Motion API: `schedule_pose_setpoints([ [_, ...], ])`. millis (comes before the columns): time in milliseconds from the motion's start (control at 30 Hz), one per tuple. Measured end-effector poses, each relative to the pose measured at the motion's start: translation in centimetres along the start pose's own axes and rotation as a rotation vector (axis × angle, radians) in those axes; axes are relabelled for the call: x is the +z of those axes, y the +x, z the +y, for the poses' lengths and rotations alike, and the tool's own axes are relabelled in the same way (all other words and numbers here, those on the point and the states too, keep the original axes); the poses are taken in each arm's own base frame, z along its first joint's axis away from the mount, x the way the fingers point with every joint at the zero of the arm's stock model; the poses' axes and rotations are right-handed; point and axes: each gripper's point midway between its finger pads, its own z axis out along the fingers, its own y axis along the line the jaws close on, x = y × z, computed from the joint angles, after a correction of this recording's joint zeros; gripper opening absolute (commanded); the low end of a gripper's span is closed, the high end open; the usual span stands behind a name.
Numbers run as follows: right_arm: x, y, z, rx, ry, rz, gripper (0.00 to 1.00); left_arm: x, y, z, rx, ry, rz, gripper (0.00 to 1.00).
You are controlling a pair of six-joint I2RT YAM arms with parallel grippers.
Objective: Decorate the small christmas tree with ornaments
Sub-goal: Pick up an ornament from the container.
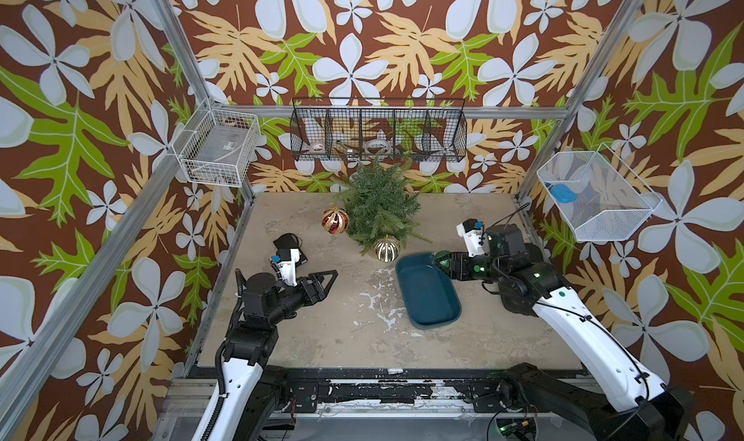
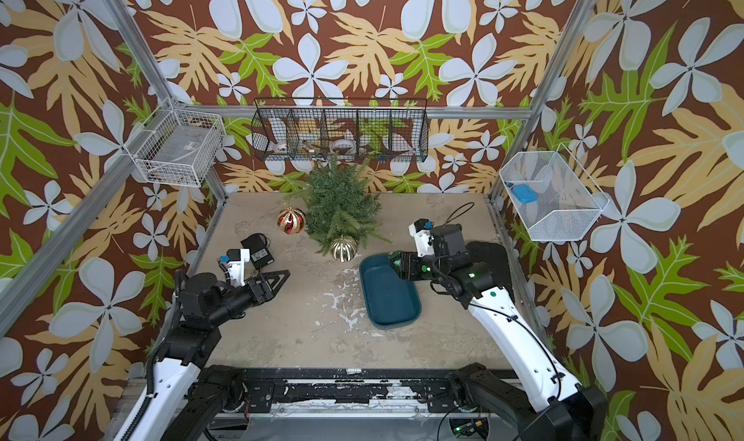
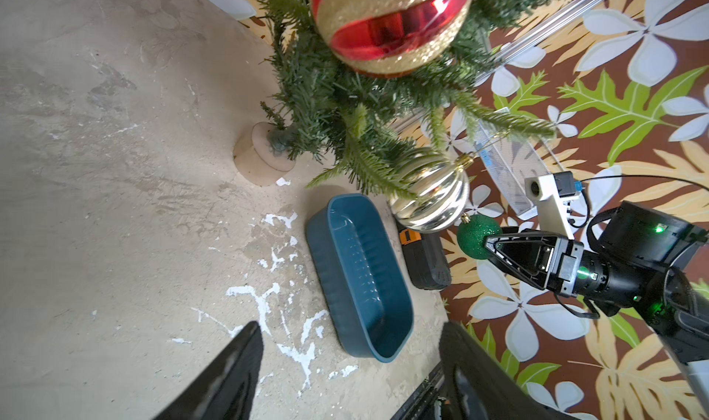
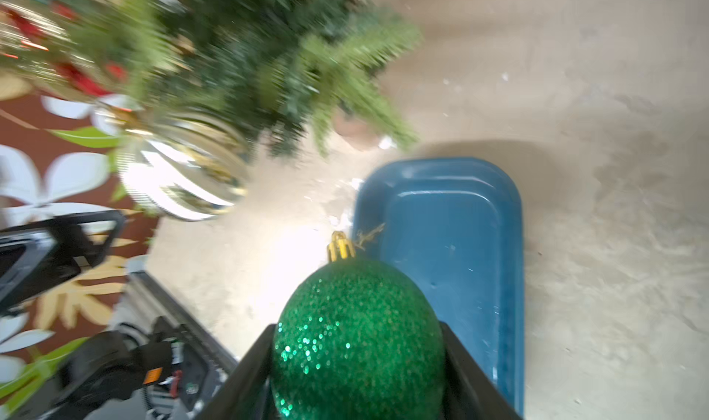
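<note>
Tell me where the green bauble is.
In a top view the green bauble is clamped in the right claw, over the teal tray's far end, beside the gold-and-white bauble.

Dark green needles all over the small christmas tree (image 1: 378,205), pale tan on its base (image 3: 261,157). The red-and-gold bauble (image 1: 335,219) shows glossy red stripes between glittery gold ones. The gold-and-white bauble (image 1: 386,249) gleams in thin shiny stripes. The green bauble (image 4: 356,341) sparkles with glitter, gold cap on top. The tray (image 1: 426,294) is plain teal. The table (image 1: 322,330) is mottled beige, flecked white. The wallpaper (image 1: 120,76): brown with white flowers, tan and lime leaves.
</note>
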Motion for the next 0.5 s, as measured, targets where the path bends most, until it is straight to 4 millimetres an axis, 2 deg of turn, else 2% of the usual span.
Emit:
schedule_pose_setpoints([
  [233, -3.0, -3.8, 4.5, -0.058, -0.143, -0.082, 0.57, -0.6, -2.8, -5.5, 0.030, 0.164, -0.046, 0.72],
  [500, -5.1, -6.3, 8.5, -0.105, -0.282, -0.104, 0.57, -1.2, -6.6, -11.8, 0.073, 0.353, -0.102, 0.62],
])
